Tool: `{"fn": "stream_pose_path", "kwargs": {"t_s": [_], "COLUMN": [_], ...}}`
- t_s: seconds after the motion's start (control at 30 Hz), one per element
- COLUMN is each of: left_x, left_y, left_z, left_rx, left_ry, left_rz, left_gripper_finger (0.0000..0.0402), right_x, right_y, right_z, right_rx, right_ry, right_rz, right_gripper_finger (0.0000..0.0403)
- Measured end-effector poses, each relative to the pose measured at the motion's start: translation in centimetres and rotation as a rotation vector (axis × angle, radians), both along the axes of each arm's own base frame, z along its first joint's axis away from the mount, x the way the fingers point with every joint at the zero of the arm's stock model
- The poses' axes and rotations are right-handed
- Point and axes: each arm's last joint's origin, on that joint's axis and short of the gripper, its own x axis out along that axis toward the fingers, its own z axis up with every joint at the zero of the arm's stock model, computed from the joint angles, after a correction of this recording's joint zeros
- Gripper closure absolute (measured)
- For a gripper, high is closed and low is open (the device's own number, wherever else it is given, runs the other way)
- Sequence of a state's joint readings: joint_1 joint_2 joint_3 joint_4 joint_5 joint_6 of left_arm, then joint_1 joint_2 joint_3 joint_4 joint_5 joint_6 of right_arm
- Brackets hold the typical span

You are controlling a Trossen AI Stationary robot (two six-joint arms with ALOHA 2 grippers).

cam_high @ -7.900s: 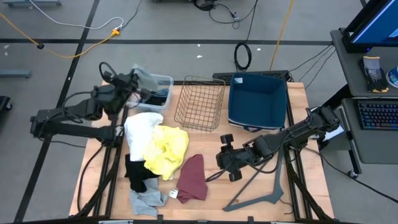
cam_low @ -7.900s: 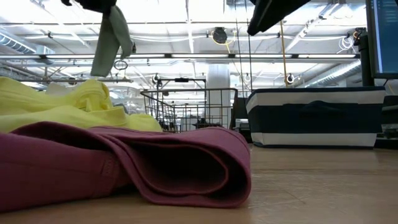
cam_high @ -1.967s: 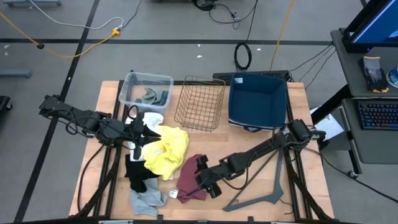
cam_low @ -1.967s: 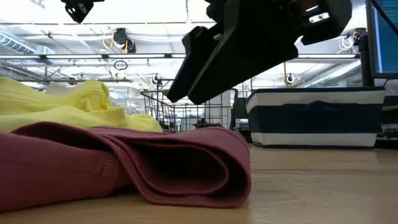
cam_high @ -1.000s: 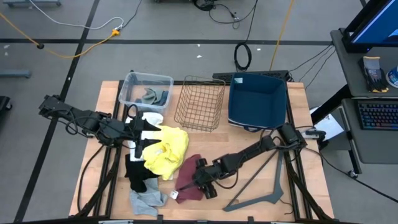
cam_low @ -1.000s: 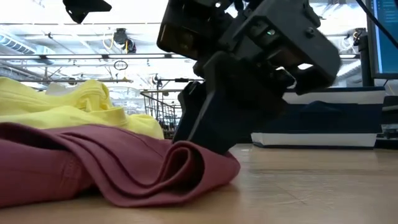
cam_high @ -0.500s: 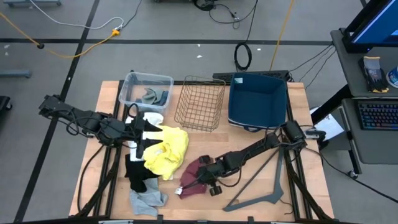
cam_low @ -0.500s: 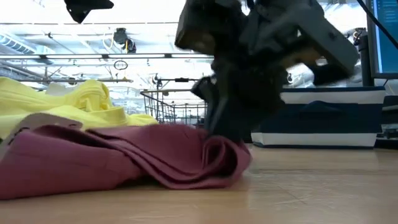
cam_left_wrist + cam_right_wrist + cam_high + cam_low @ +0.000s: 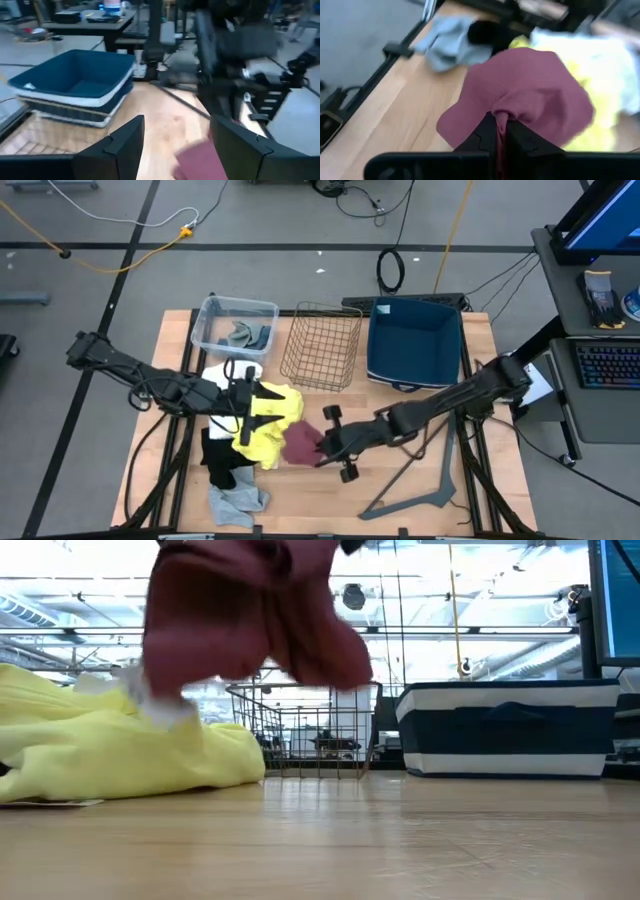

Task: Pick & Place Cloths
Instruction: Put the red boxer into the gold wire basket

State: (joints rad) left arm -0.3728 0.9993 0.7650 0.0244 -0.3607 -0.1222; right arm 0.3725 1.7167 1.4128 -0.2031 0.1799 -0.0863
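Note:
A maroon cloth point(image 9: 298, 443) hangs bunched from my right gripper point(image 9: 502, 134), which is shut on it near the table's middle. The low view shows it point(image 9: 250, 610) clear of the tabletop. My left gripper point(image 9: 250, 406) hovers open over the yellow cloth point(image 9: 268, 420), nothing between its fingers point(image 9: 125, 145). The yellow cloth lies spread on the table, partly over a white cloth point(image 9: 225, 376). A black cloth point(image 9: 218, 456) and a light grey cloth point(image 9: 238, 500) lie toward the near left. My right gripper pinches a gathered fold of the maroon cloth point(image 9: 501, 116) between its two fingers; several layers meet there. The fingers come from the table's right side, slanting down. The cloth hangs slack around and below the fingertips, lifted clear of the table.
Along the far edge stand a clear plastic bin point(image 9: 212, 330) holding cloths, a wire basket point(image 9: 322, 345) and a navy bin point(image 9: 413, 340). A grey V-shaped bar point(image 9: 425, 490) lies at the near right. Bare wood shows at the near middle point(image 9: 330, 505).
My right gripper has shut on the maroon cloth and risen, drawing it off the table and a little toward the far edge; the cloth went from lying folded to hanging bunched. My left gripper has shifted toward the table's right, over the yellow cloth.

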Motion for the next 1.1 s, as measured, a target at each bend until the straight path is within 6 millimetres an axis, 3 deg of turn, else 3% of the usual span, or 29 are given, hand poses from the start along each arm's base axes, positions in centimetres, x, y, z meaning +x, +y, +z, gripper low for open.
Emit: {"fn": "stream_pose_path", "kwargs": {"t_s": [0.23, 0.73, 1.1], "left_x": [1.7, 4.5, 5.1], "left_y": [-0.2, -0.2, -0.2], "left_z": [-0.2, -1.8, -2.6], "left_rx": [-0.025, -0.049, -0.040], "left_ry": [-0.051, -0.060, -0.032], "left_rz": [-0.067, -0.129, -0.124], "left_gripper_finger": [0.0171, 0.0171, 0.0171], "right_x": [-1.5, -0.8, -0.6], "right_y": [-1.0, -2.4, -2.6], "right_z": [3.7, 4.3, 4.4], "right_rx": [-0.077, -0.108, -0.124], "right_ry": [-0.145, -0.207, -0.221], "right_rz": [-0.051, -0.075, -0.071], "right_gripper_finger": [0.0400, 0.0400, 0.0400]}}
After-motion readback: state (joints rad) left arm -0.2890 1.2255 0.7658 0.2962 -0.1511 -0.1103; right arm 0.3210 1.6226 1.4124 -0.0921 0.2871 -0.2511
